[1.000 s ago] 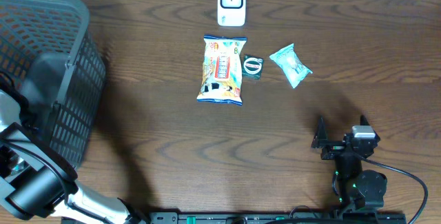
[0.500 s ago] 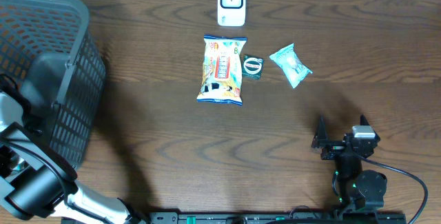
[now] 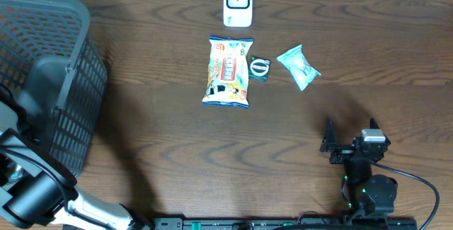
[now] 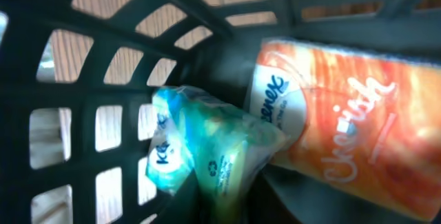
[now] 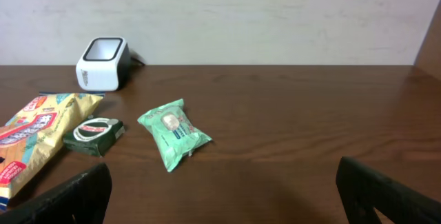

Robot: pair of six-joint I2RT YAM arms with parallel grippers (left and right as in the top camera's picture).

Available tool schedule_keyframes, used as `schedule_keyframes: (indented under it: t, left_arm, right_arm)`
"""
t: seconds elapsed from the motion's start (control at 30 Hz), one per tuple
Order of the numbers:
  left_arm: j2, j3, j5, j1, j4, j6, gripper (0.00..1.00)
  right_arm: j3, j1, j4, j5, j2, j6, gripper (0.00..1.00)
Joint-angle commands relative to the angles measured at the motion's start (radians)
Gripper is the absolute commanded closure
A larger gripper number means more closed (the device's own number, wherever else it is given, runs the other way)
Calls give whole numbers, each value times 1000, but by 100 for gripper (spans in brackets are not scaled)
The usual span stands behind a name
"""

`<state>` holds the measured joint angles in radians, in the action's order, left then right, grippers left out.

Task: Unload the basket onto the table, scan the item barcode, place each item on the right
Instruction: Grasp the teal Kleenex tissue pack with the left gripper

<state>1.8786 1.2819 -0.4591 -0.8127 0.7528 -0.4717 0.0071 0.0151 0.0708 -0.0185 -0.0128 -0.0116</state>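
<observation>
Where table [image 3: 177, 152] shows, three packets [image 3: 228, 71], one scanner [image 3: 238, 3]

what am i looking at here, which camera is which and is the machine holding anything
This is a robot with two arms at a wooden table, each ending in a two-finger tool. The overhead view shows a white scanner, a snack bag, a small dark green packet and a mint-green pack, with a dark basket at the left. The left wrist view looks inside that basket, at a teal Kleenex pack and an orange pack. The left tool itself is closing on the teal pack. The right wrist view looks across the table; the right tool stands open and empty.
</observation>
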Motion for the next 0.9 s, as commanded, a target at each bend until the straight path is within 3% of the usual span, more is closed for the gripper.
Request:
schedule_keyframes:
  t: [0.0,0.23,0.4,0.5,0.7,0.87]
  left_arm:
    - [-6,-12,-35,-18,21,3,92]
    - [-113,-6,-21,-13,7,-32,93]
    - [-244,-6,76,-13,-30,-31,93]
    - [-337,-6,172,-13,-55,-51,93]
    - [-532,-6,371,-13,-111,-284,93]
    - [-671,-6,654,-3,-281,-293,93]
  right_arm:
    - [-2,-8,4,2,2,-10,1]
    - [-2,-8,4,2,2,-10,1]
    - [-2,-8,4,2,2,-10,1]
    - [-2,-8,4,2,2,-10,1]
    - [-2,-8,4,2,2,-10,1]
    - [-2,-8,4,2,2,-10,1]
